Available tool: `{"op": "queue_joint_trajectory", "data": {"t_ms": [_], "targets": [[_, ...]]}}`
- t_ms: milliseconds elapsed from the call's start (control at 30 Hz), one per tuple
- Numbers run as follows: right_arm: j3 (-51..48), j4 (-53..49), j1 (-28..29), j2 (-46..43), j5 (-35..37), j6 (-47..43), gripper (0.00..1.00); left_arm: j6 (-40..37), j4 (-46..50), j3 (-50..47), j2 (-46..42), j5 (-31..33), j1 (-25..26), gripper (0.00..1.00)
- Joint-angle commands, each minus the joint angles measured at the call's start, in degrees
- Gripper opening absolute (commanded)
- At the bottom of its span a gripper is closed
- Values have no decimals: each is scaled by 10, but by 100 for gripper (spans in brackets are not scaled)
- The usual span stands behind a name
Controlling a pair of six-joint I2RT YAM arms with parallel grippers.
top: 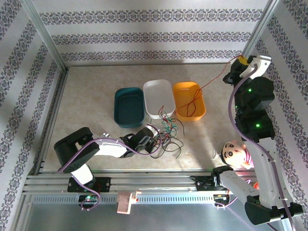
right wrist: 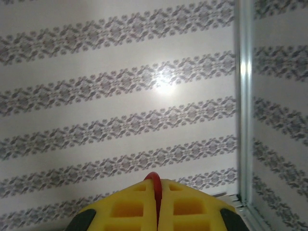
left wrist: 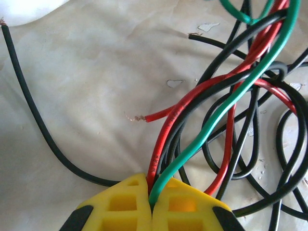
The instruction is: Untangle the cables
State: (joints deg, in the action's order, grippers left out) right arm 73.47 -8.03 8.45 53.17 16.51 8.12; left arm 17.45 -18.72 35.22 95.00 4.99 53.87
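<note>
**A:** Where are the cables (top: 166, 130)?

**B:** They lie in a loose knot of red, black and green on the surface (top: 86, 106), just in front of the white tray (top: 150, 94). One red cable (top: 211, 82) leaves the knot, crosses the orange tray (top: 180, 96) and rises toward the far right corner.

**A:** What has hold of the knot?

**B:** The left end effector (top: 153, 144). In its wrist view it (left wrist: 153, 192) is clenched on several strands (left wrist: 231, 96). A green one runs straight into the seam between the yellow fingers (left wrist: 120, 202), with red and black ones pressed in beside it.

**A:** How is that arm posed?

**B:** It is folded low. The elbow juts out to the left and the forearm lies nearly flat, reaching right toward the knot.

**A:** And the other arm?

**B:** It is stretched tall and far back, with the right end effector (top: 240, 61) up by the corner post. Its wrist camera faces the patterned wall. The tips (right wrist: 158, 192) are pinched together on the red cable (right wrist: 155, 185), which arches out between them.

**A:** Anything else nearby?

**B:** A teal tray (top: 118, 103) sits just left of the white one.
</note>
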Motion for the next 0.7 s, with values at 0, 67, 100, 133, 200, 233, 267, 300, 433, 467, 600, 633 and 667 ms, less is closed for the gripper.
{"op": "queue_joint_trajectory", "data": {"t_ms": [0, 67, 100, 133, 200, 233, 267, 300, 433, 467, 600, 633, 667], "targets": [[21, 35, -22, -11, 28, -14, 0, 10, 70, -29, 26, -2, -7, 0], [26, 38, -35, -13, 27, -12, 0, 11, 72, -31, 27, -2, -7, 0], [29, 41, -42, -14, 26, -12, 0, 12, 72, -31, 27, -2, -7, 0], [33, 44, -49, -14, 25, -11, 0, 12, 72, -32, 28, -1, -7, 0], [42, 53, -65, -16, 24, -6, 0, 13, 72, -34, 29, 2, -7, 0], [45, 57, -72, -17, 23, -5, 0, 13, 72, -35, 30, 2, -7, 0], [51, 59, -79, -18, 22, -2, 0, 14, 72, -36, 30, 3, -7, 0], [56, 61, -85, -19, 21, -1, 0, 12, 72, -37, 30, 3, -7, 0], [65, 73, -103, -29, 23, -2, 0, 14, 73, -39, 29, 3, -7, 0], [66, 75, -107, -32, 25, -2, 0, 13, 73, -39, 29, 3, -7, 0], [65, 86, -116, -48, 43, -18, 0, 9, 72, -40, 31, 2, -7, 0], [64, 88, -118, -52, 50, -23, 0, 8, 73, -39, 31, 1, -7, 0], [62, 93, -120, -58, 58, -27, 0, 5, 74, -39, 32, 1, -7, 0]]}}
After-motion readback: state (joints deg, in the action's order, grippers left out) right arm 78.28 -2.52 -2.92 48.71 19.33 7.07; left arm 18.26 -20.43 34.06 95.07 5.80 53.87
